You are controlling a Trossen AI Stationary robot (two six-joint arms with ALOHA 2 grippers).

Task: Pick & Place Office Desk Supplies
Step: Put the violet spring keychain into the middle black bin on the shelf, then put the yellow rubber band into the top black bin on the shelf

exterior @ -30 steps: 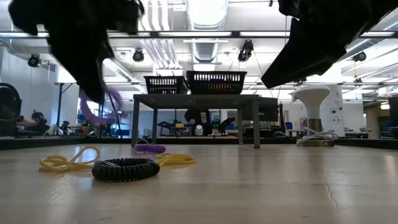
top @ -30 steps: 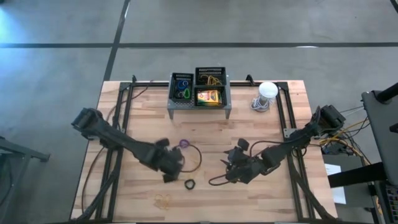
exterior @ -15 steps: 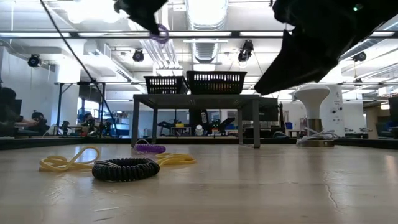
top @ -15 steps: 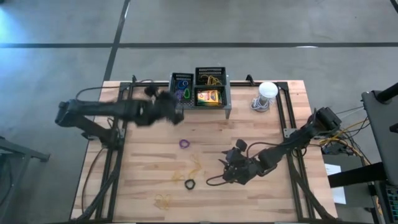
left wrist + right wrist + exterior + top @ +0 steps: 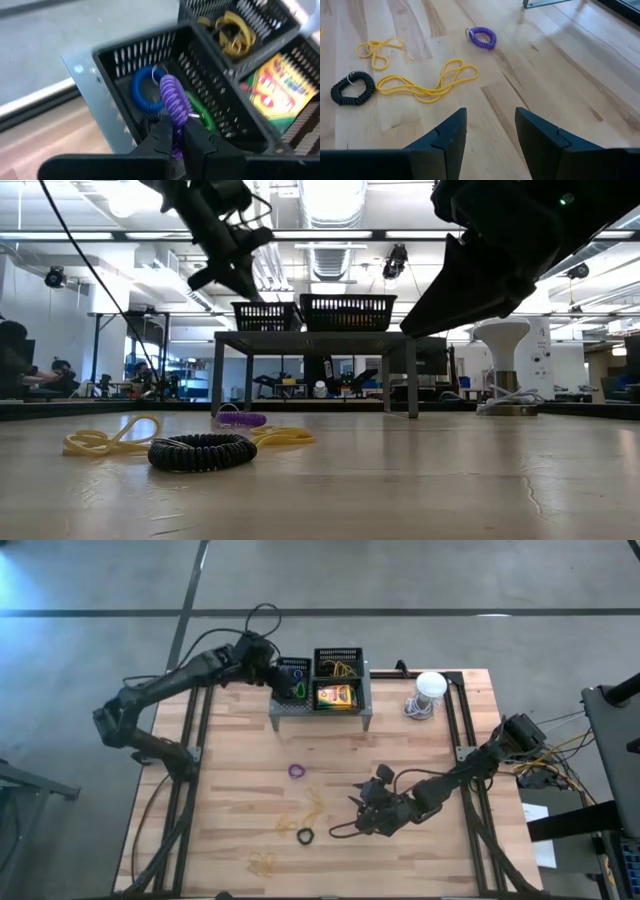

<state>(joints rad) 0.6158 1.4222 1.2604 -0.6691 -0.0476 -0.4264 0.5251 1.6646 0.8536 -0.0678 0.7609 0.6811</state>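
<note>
Across the wooden bench [image 5: 230, 755], the largest item is the grey mesh rack [image 5: 320, 698] at the far edge, carrying three black baskets. A white-domed round object [image 5: 428, 690] stands near the rack, toward the right arm's side.

Left arm: extended over the rack. The left pincer [image 5: 175, 139] is clenched on a purple coil band [image 5: 175, 102], holding it above the rack's left basket [image 5: 125, 55]. That basket contains a blue loop band [image 5: 142, 92] and a green loop band [image 5: 204, 115]. The adjacent basket holds a yellow-and-green crayon box [image 5: 280, 85]; the basket behind it holds tan rubber bands [image 5: 232, 32].

Right arm: low over the bench centre. The right pincer [image 5: 490, 132] is released, fingers spread, grasping nothing.

Loose items on the bench, ahead of the right pincer:
- a long yellow rubber band [image 5: 427, 82], lying flat;
- a smaller looped yellow rubber band [image 5: 375, 50], apart from the first;
- a black coil band [image 5: 352, 87], just beside the long band;
- a second purple coil band [image 5: 482, 37], nearer the rack;
- a further small rubber band cluster [image 5: 264, 862], near the bench's front edge.
</note>
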